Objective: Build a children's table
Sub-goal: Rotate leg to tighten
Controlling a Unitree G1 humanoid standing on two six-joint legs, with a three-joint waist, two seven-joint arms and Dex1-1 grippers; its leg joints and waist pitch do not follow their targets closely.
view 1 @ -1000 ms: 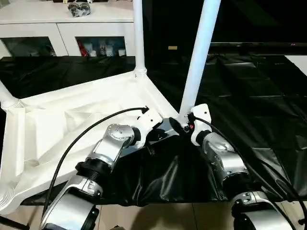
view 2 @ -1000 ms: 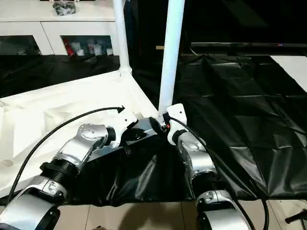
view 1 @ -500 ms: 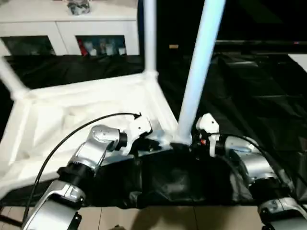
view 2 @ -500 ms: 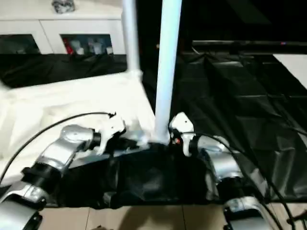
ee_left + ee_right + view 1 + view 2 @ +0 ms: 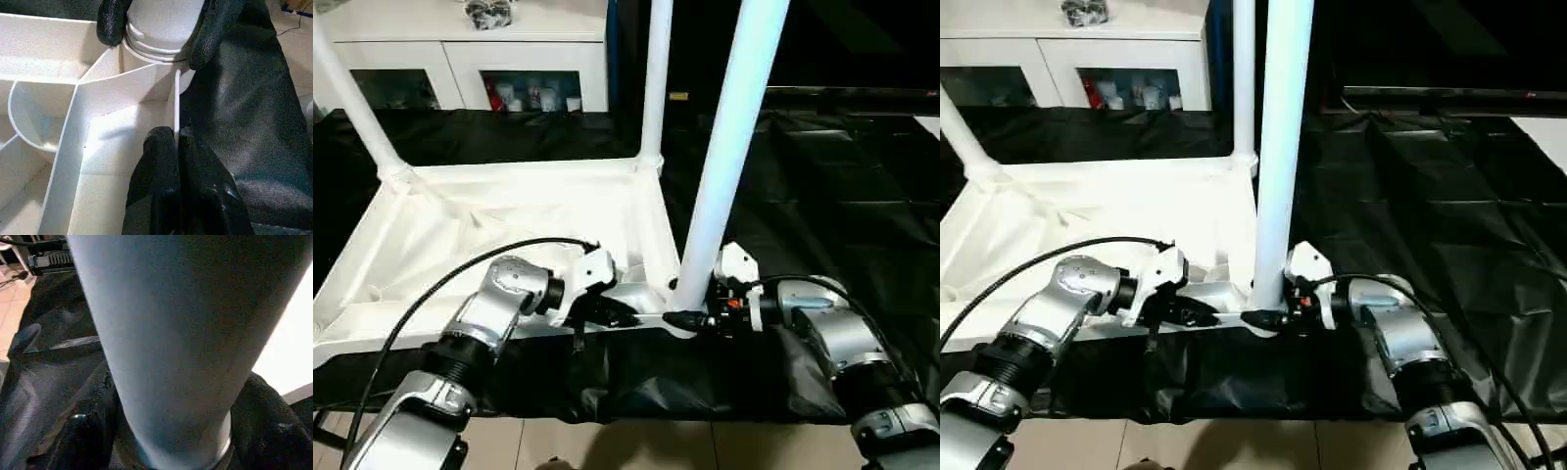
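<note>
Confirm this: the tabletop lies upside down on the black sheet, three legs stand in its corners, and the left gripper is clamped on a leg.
Wrong in one respect: the left gripper pinches the tabletop's thin edge wall, as the left wrist view shows. The right gripper straddles the near leg.

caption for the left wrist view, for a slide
Left claw pinched shut on the tabletop's thin rim, while the right claw's black fingers straddle the base of the leg at its corner socket.

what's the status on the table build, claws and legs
Left claw shut on the tabletop's near rim. Right claw clasps the near leg at its corner socket. Three legs visible, upright. Nothing in the way.
</note>
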